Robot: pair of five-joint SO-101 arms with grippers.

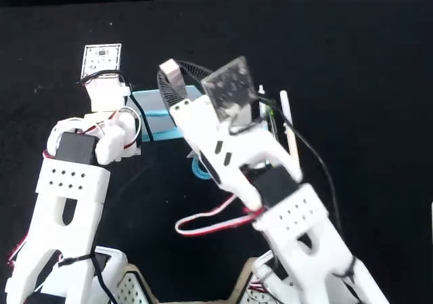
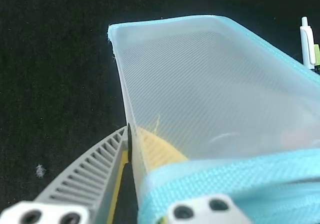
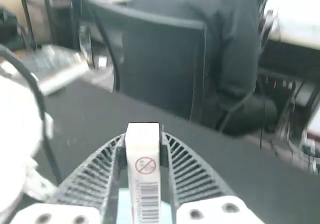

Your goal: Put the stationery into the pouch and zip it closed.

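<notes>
1. On the table, the left gripper clamps one end of the pouch. The right gripper is closed on an eraser, raised above the pouch.
2. Loading looks unfinished: the eraser is not yet in and a pen lies beside the pouch (zipping apparently comes last).
3. The eraser's long axis follows the fingers, pointing up and away from its arm. The pouch lies lengthwise across the table.

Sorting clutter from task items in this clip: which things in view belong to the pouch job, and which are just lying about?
Job: pouch; eraser, held in the right gripper; white pen beside the pouch.
Lying about: chair behind.
</notes>
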